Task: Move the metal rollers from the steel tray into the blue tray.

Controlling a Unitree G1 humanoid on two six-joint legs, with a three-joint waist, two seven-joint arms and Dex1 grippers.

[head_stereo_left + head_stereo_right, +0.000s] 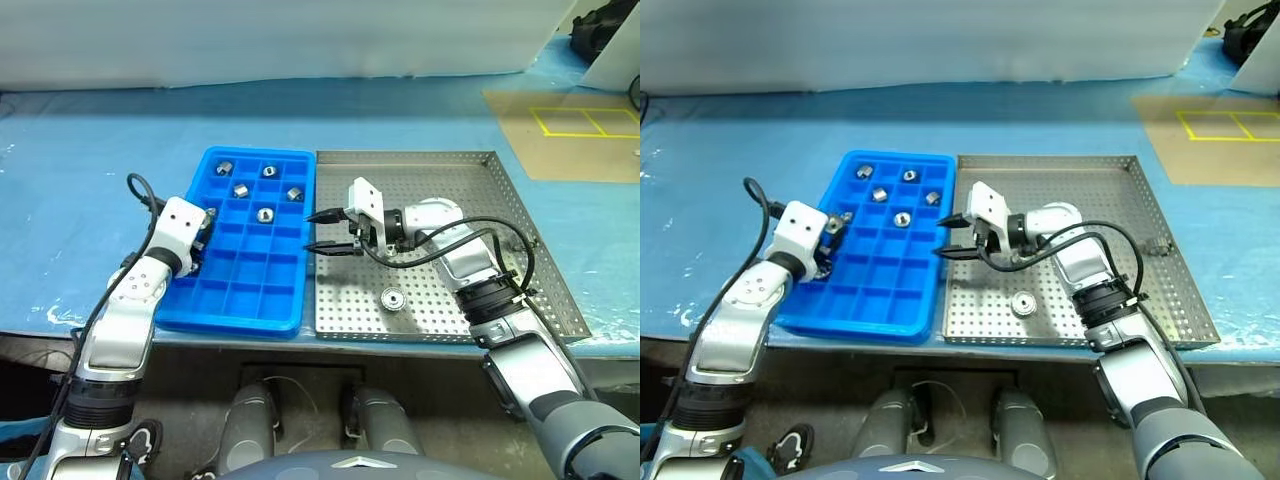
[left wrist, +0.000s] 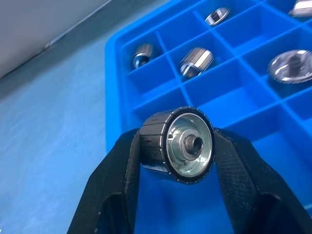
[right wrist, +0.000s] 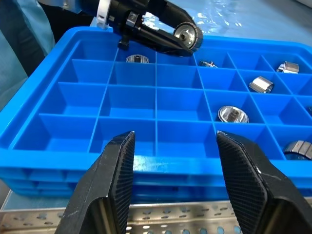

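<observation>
The left gripper (image 2: 178, 146) pinches a roller (image 2: 177, 145) between its fingers (image 2: 122, 165) over the blue tray's (image 1: 228, 300) nine o'clock edge; released off-centre, it could land on a divider and roll into the wrong cell or off onto the counter (image 1: 80, 200). The right gripper (image 1: 325, 231) stands half open and empty at the steel tray's (image 1: 545, 270) nine o'clock rim, clear of the drop. Six rollers lie in separate cells toward twelve o'clock, and a seventh lies nearer six o'clock; two rollers remain on the steel tray, one near six o'clock and one by the three o'clock edge
</observation>
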